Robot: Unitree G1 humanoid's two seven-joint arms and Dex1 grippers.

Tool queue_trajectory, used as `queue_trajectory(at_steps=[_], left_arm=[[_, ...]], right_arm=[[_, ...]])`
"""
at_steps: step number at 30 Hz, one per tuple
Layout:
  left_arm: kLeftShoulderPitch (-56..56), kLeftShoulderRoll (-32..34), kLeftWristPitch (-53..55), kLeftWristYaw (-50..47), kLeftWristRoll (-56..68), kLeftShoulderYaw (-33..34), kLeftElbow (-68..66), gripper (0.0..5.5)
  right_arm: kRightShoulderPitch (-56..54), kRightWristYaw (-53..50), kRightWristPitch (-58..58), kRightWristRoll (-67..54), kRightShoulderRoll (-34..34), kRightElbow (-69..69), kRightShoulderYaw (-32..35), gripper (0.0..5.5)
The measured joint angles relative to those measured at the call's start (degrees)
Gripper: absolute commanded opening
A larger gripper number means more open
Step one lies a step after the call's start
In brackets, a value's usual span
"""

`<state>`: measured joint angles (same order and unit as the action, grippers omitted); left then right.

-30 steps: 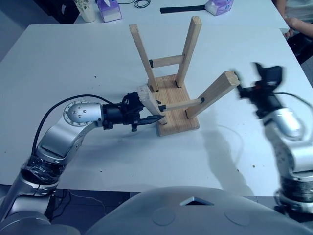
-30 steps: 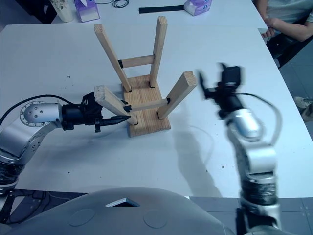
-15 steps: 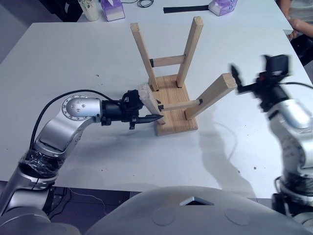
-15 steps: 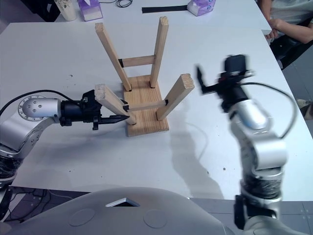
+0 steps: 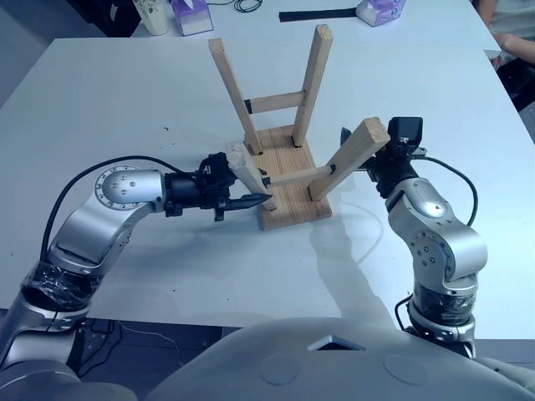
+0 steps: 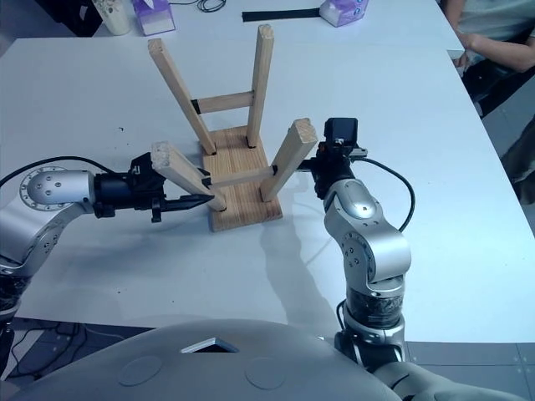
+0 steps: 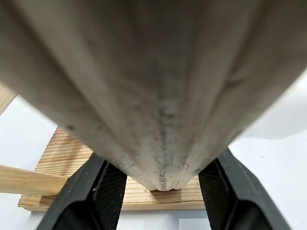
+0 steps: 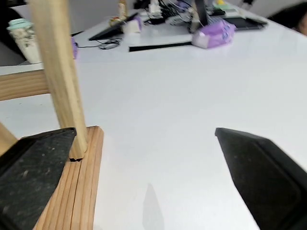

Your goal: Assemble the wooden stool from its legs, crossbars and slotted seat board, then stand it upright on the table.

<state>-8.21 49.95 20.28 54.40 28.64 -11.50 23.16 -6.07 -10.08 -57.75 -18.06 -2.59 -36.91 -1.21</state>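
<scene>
Now, starting at the left gripper (image 5: 257, 196): it is clamped on the near-left leg (image 5: 247, 170), about halfway up. In the left wrist view the wood sits tight between both fingers (image 7: 103, 191). Your right gripper (image 8: 144, 136) stands wide apart with nothing between its fingers, just beside the upper part of the slanting near-right leg (image 5: 355, 154). Outward from both, the stool (image 5: 276, 103) lies inverted on the table (image 5: 109, 109). Its seat board (image 5: 294, 203) is flat on the surface and all four legs point up, the near pair splayed and joined by a crossbar (image 5: 297, 175).

Change: half a second ago the right arm was raised, well out to the right and apart from the stool; it has since swung down and inward to the near-right leg. The left gripper has kept its hold. Stool and gripper together sit slightly further to your left, while the things at the table's far edge have not shifted — so the stool moved, not the camera.

Meaning, as a judgement: both near legs are now within a gripper's reach, which suits pressing them home or turning the stool. Standing it upright is not yet done.
</scene>
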Motion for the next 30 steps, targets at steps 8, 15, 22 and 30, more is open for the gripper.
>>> queue_trajectory(at_steps=[8,15,22,30], left_arm=[[-0.5,-1.8,3.2,-1.1,-2.6,-3.6,0.1,2.67],[4.0,-4.1,7.9,-1.0,-5.1,-7.5,-0.6,3.46],[10.0,-2.3,8.3,3.1,2.1,2.5,3.0,3.46],[8.5,-1.0,-8.1,10.5,-2.2,11.2,-11.3,3.50]], right_arm=[[-1.7,10.8,1.3,1.7,-12.2,-1.9,-0.6,5.40],[1.1,20.7,13.1,3.4,-18.4,0.2,-2.7,5.40],[11.1,30.7,21.3,11.4,-35.2,5.5,0.6,5.40],[25.9,52.9,19.4,-1.0,-45.7,-5.7,-0.8,5.07]])
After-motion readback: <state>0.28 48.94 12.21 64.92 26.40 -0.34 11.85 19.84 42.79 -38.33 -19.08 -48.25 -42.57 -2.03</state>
